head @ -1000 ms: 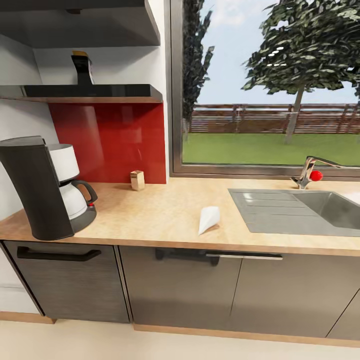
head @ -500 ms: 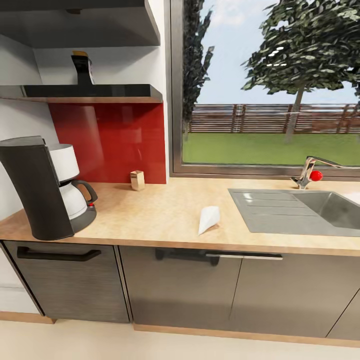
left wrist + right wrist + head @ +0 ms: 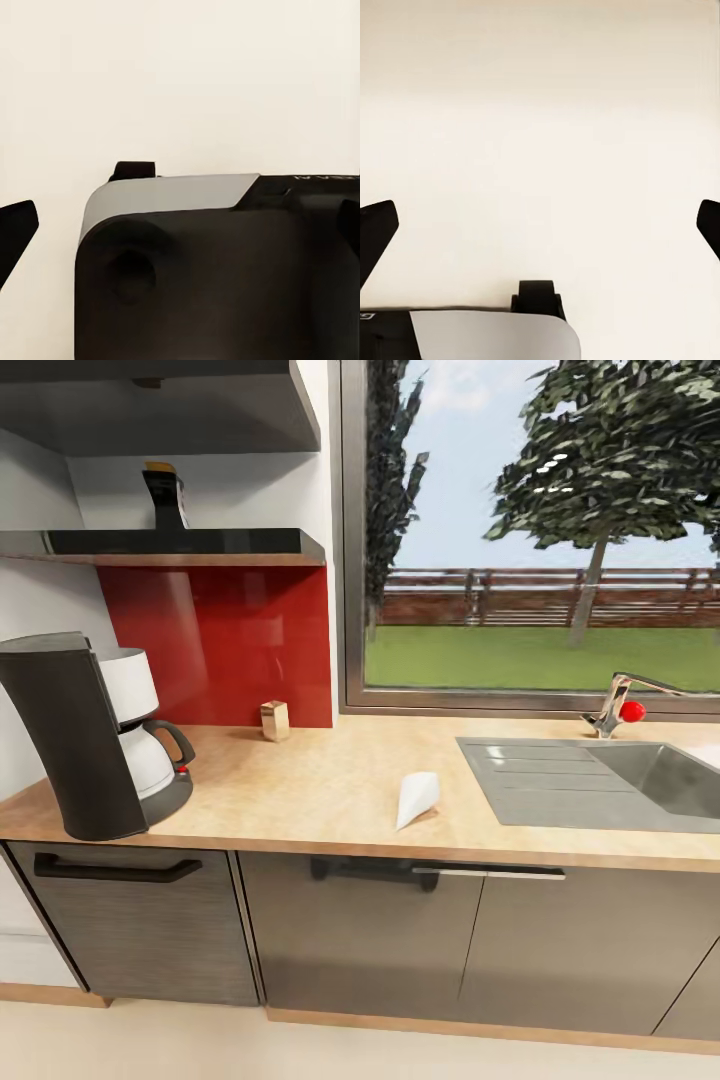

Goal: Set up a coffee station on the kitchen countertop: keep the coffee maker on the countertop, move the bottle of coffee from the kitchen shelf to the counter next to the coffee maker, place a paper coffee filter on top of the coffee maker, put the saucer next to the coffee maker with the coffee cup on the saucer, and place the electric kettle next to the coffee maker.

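Left side first: the coffee maker (image 3: 85,735) stands upright at the far left end of the desk (image 3: 320,790), its white carafe tucked in under the white filter basket, black handle facing out. Above it, on the glossy black kitchen shelf (image 3: 180,543), there's the bottle of coffee (image 3: 166,495), dark with an amber lid, sitting upright. Moving right, a small wooden block (image 3: 274,720) sits at the foot of the red backsplash (image 3: 230,640). On we go: the paper coffee filter (image 3: 416,798) lies on its side near the desk's front edge, well apart from the coffee maker and just left of the grey steel sink (image 3: 610,780). A tap with a red knob (image 3: 622,710) stands behind the sink.

Now the wrists. The left gripper (image 3: 180,232) has its fingers spread wide, nothing between them, the robot's dark and grey body beneath, pale floor beyond. The right gripper (image 3: 540,225) has its fingers (image 3: 375,232) wide too, holding nothing, over the same pale floor (image 3: 540,112).
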